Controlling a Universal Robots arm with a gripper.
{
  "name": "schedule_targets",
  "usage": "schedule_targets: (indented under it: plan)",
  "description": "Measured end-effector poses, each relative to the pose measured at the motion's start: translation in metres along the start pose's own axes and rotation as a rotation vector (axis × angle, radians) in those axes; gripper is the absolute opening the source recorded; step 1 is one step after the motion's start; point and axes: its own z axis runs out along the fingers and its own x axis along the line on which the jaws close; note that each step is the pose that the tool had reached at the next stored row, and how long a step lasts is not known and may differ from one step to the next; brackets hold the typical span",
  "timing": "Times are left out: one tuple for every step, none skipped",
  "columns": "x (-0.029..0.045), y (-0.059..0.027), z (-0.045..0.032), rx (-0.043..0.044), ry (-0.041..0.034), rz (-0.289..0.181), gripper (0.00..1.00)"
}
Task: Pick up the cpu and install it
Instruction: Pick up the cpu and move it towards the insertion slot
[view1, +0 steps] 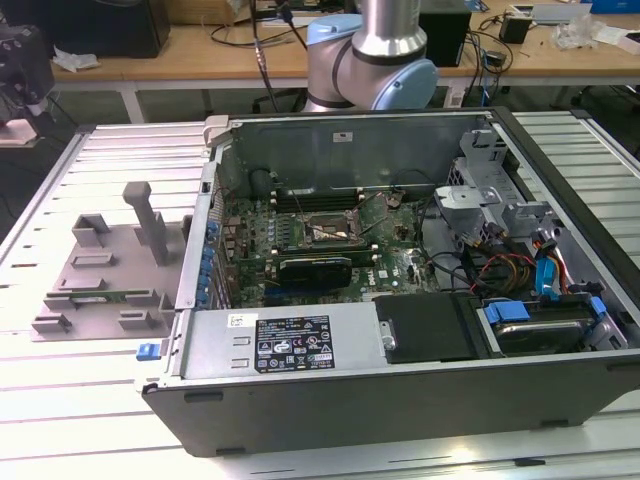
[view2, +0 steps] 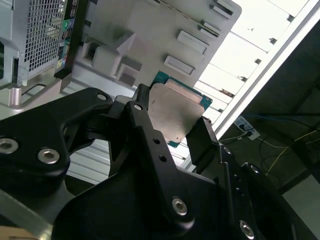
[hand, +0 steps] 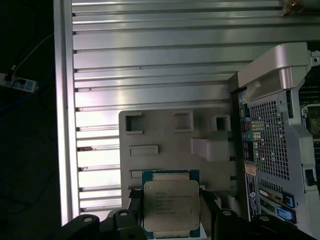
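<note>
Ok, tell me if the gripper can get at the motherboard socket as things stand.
Probably yes. The gripper holds the cpu over the grey fixture beside the case; the case lies open and the socket looks uncovered, black card beside it.

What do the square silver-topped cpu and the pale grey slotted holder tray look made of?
The cpu: metal lid, dull silver sheen, over a green board rim. The holder tray: probably plastic, matte, uniformly grey, no glint.
</note>
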Motion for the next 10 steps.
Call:
schedule_targets:
  plan:
    - [-0.0034, 0.0002, 0.0002, 0.0, -0.0001, 0.0, 0.54]
    - [-0.0072, 0.0004, 0.0003, 0.0, 0.0, 0.0, 0.54]
    - [-0.01, 0.0006, 0.0005, 0.0, 0.0, 0.0, 0.54]
    - [-0.0118, 0.0007, 0.0006, 0.0, 0.0, 0.0, 0.54]
    - [-0.0151, 0.0009, 0.0007, 0.0, -0.0001, 0.0, 0.54]
    - [-0.0187, 0.0012, 0.0009, 0.0, 0.0, 0.0, 0.54]
    - [-0.0226, 0.0014, 0.0011, 0.0, 0.0, 0.0, 0.54]
    - [-0.0263, 0.0016, 0.0012, 0.0, 0.0, 0.0, 0.54]
    - [-0.0317, 0.0019, 0.0015, 0.0, -0.0001, 0.0, 0.54]
    - [-0.0356, 0.0022, 0.0017, 0.0, 0.0, 0.0, 0.54]
